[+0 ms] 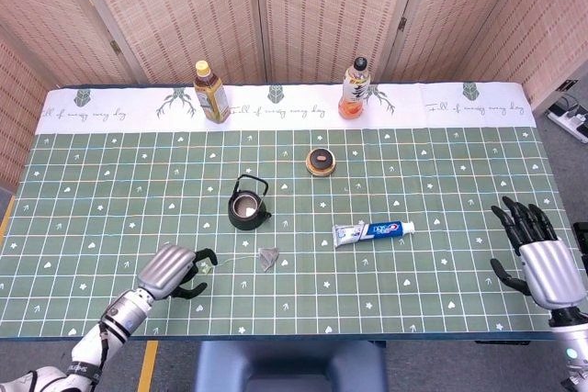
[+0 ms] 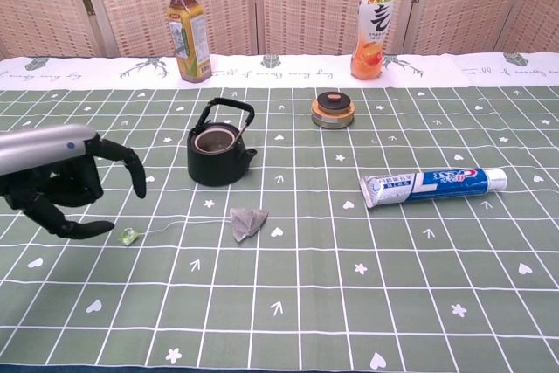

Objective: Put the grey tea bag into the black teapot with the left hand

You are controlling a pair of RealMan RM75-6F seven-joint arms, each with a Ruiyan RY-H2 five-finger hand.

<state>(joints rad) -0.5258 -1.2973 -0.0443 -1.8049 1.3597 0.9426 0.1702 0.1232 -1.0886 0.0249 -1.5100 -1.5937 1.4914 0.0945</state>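
The grey tea bag (image 1: 268, 257) (image 2: 246, 222) lies on the green cloth just in front of the black teapot (image 1: 248, 206) (image 2: 218, 149), which stands open with its handle up. A thin string runs left from the bag to a small green tag (image 1: 207, 268) (image 2: 128, 236). My left hand (image 1: 175, 269) (image 2: 61, 179) hovers beside that tag, fingers apart and curved, holding nothing. My right hand (image 1: 542, 257) is at the table's right edge, fingers spread, empty.
The teapot's lid (image 1: 321, 162) (image 2: 333, 110) lies behind and right of the pot. A toothpaste tube (image 1: 373, 229) (image 2: 434, 185) lies to the right. Two drink bottles (image 1: 211, 92) (image 1: 355, 88) stand at the back edge.
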